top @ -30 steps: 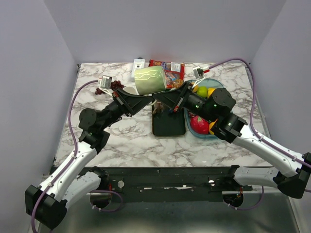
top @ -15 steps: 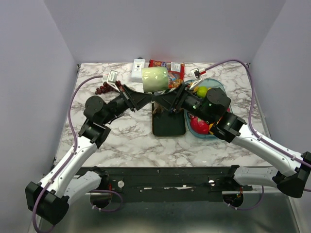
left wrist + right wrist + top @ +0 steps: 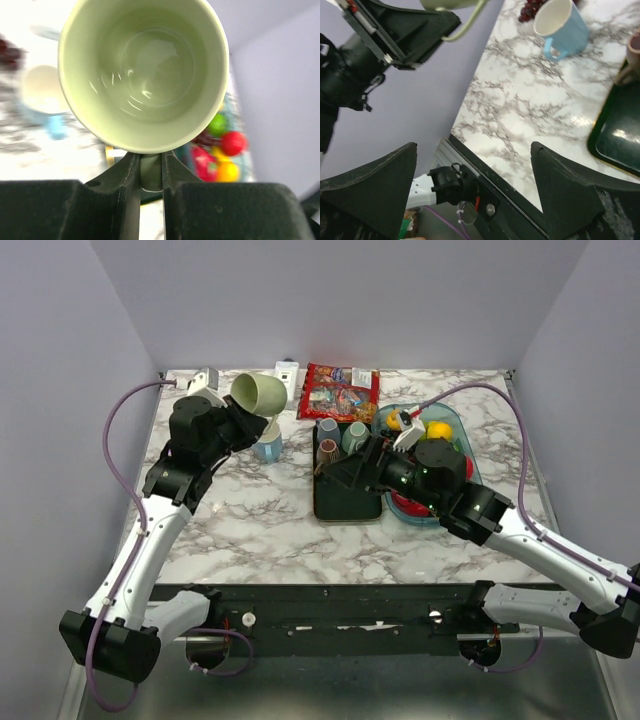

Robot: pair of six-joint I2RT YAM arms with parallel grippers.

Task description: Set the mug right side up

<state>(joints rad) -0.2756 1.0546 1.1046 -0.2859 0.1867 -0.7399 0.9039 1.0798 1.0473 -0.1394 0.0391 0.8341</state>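
A light green mug [image 3: 258, 395] hangs in the air over the back left of the table, tipped on its side with its mouth toward the left. My left gripper [image 3: 251, 419] is shut on the mug's handle [image 3: 151, 172], and the left wrist view looks straight into the empty mug [image 3: 145, 70]. My right gripper [image 3: 338, 471] stands wide open above the black tray [image 3: 347, 505], apart from the mug, with nothing between its fingers [image 3: 474, 147]. The right wrist view catches the mug's edge [image 3: 451, 4] and the left gripper [image 3: 410, 30] at the top.
A blue mug [image 3: 268, 447] stands upright below the green one, also in the right wrist view [image 3: 560, 25], with grapes [image 3: 532, 7] behind it. Three small cups [image 3: 328, 430] sit at the tray's far end. A snack bag [image 3: 340, 392], a white box [image 3: 287, 375] and a fruit bowl [image 3: 452, 427] line the back and right.
Both grippers met at the mug over the middle. The right gripper opened, let go and drew back over the tray. The left arm swung the mug to the back left.
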